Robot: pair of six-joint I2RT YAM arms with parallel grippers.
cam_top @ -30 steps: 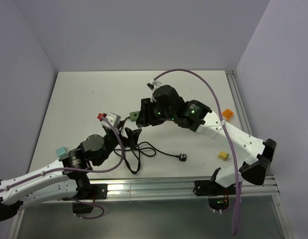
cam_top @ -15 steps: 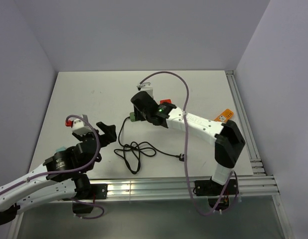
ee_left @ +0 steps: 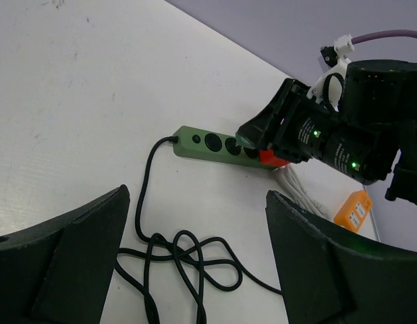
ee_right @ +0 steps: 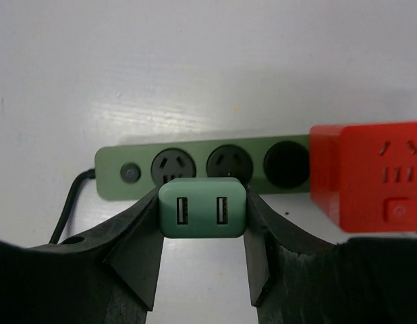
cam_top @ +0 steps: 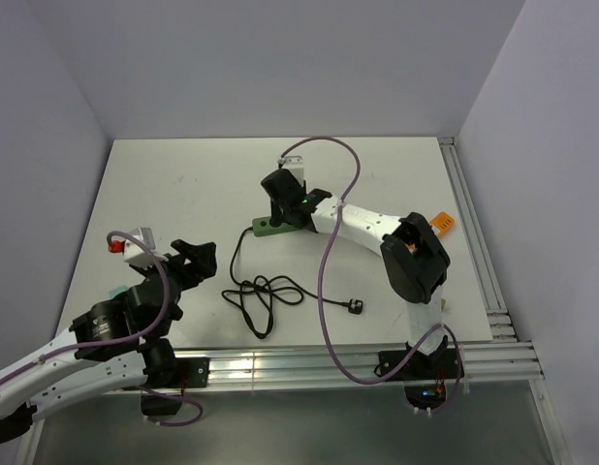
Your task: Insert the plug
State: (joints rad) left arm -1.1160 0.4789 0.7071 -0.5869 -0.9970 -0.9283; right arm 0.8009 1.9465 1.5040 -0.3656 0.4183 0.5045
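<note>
There is 1 green power strip (ee_right: 198, 147), showing 3 round sockets (ee_right: 173, 164) and 1 small button (ee_right: 129, 173). There is 1 red cube adapter (ee_right: 367, 175). There is 1 green USB charger (ee_right: 202, 210) with 2 USB ports (ee_right: 181, 210). There is 1 black cable (cam_top: 261, 291) with 1 black plug (cam_top: 355, 307). There is 1 orange adapter block (cam_top: 442, 222). There are 2 robot arms (cam_top: 367, 221) and 2 purple cables (cam_top: 322, 271).
</note>
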